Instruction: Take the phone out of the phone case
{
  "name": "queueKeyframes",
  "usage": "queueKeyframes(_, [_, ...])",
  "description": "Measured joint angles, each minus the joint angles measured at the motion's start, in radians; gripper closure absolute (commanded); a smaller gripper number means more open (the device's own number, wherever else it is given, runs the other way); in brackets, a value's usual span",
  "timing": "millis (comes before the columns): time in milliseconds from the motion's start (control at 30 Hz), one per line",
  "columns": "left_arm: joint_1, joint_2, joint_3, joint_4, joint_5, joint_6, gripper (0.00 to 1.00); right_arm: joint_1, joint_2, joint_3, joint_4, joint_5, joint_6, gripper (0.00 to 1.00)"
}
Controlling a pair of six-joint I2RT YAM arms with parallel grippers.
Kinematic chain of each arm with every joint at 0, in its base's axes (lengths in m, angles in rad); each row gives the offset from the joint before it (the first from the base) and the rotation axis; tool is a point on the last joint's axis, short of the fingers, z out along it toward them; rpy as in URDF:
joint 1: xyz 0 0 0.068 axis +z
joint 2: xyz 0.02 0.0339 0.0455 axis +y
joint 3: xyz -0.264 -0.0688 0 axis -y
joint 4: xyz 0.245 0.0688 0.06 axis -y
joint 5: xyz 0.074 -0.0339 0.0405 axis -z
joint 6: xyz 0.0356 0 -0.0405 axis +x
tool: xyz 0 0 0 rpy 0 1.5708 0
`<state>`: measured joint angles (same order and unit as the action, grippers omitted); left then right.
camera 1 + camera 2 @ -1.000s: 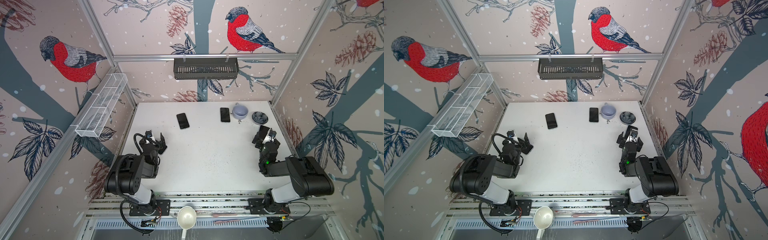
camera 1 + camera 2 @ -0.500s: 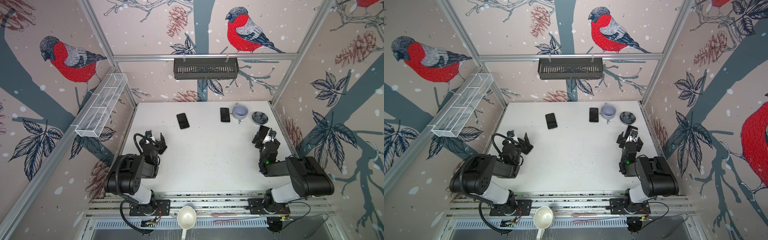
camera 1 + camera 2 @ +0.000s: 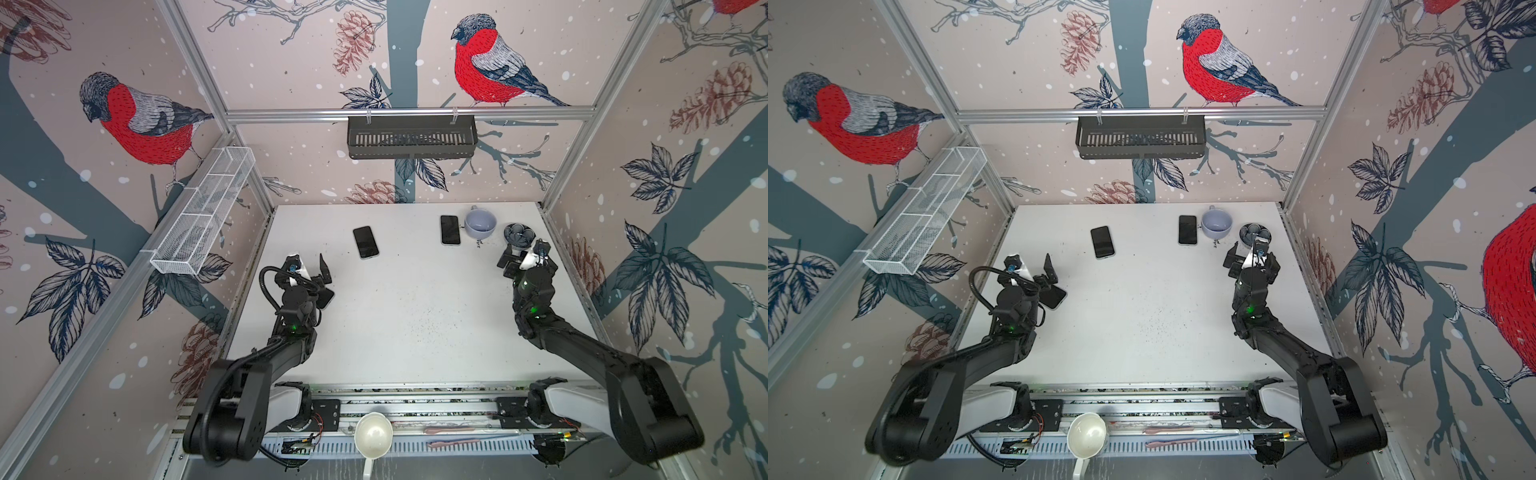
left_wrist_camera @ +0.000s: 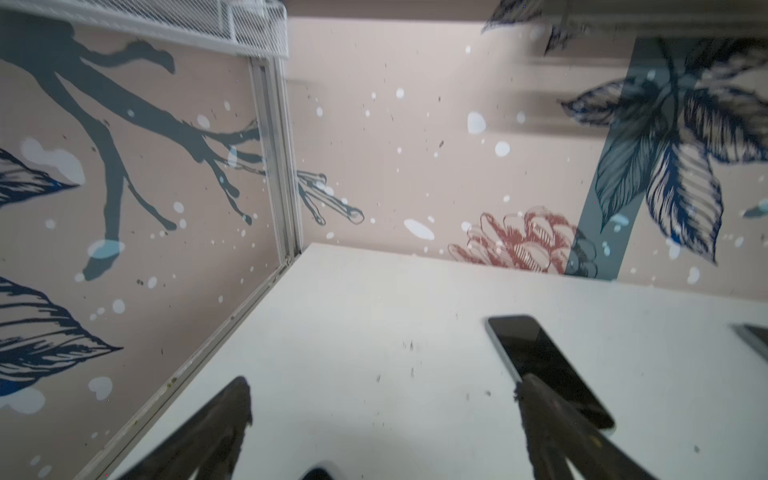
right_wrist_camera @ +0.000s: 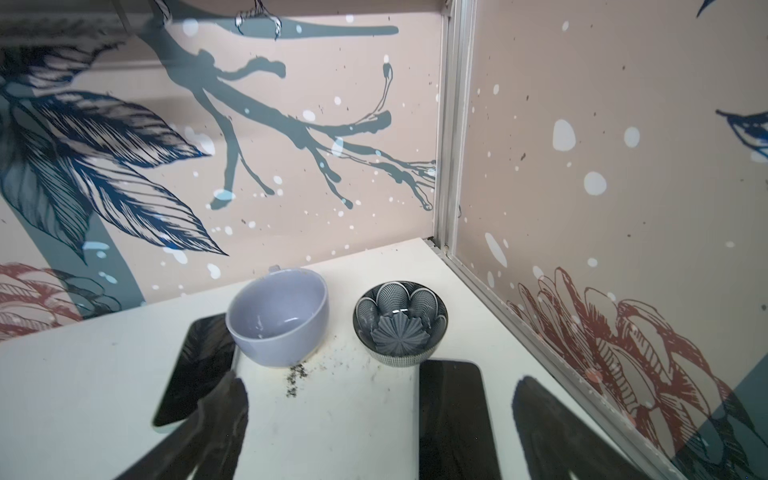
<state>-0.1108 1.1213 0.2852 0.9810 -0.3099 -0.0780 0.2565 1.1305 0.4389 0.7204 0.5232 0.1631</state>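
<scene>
Several dark phones lie flat on the white table [image 3: 415, 316]; I cannot tell which sits in the phone case. Both top views show one at the back left [image 3: 365, 242] [image 3: 1102, 242] and one beside the mug [image 3: 450, 230] [image 3: 1187, 230]. A third phone [image 3: 1055, 296] lies partly under my left wrist. My left gripper [image 3: 308, 266] [image 4: 384, 384] is open over bare table, short of the back-left phone [image 4: 544, 357]. My right gripper [image 3: 524, 254] [image 5: 382, 386] is open, and another phone [image 5: 453, 415] lies on the table well below its fingers.
A lavender mug [image 3: 480, 222] [image 5: 278, 320] and a patterned dark bowl [image 3: 518, 233] [image 5: 399, 324] stand at the back right, with dark crumbs [image 5: 295, 378] in front of them. A wire basket [image 3: 203, 216] hangs on the left wall and a black rack [image 3: 411, 136] on the back wall.
</scene>
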Motion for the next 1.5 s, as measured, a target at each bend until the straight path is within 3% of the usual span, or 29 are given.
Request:
queueKeyframes(233, [-0.022, -0.268, 0.22, -0.525, 0.041, -0.257, 0.01, 0.074, -0.186, 0.143, -0.412, -0.147, 0.154, 0.01])
queueKeyframes(400, [-0.034, -0.29, 0.362, -0.942, 0.096, -0.371, 0.01, 0.163, -0.268, 0.255, -0.642, -0.273, 0.206, 0.01])
queueKeyframes(600, [-0.034, -0.29, 0.43, -1.272, 0.098, -0.417, 0.01, 0.256, -0.321, 0.322, -0.811, -0.301, 0.208, 0.01])
queueKeyframes(867, [-0.034, -0.24, 0.403, -1.392, 0.154, -0.507, 0.01, 0.336, -0.323, 0.317, -0.909, -0.313, 0.228, 0.01])
queueKeyframes(1033, [-0.034, -0.164, 0.397, -1.394, 0.16, -0.643, 0.02, 0.371, -0.319, 0.289, -0.921, -0.315, 0.233, 0.01])
queueKeyframes(1233, [-0.034, -0.012, 0.449, -1.442, 0.177, -0.804, 0.03, 0.392, -0.302, 0.258, -0.921, -0.316, 0.252, 0.0])
queueKeyframes(1500, [0.029, 0.209, 0.56, -1.509, 0.206, -0.893, 0.03, 0.418, -0.262, 0.236, -0.894, -0.337, 0.253, 0.01])
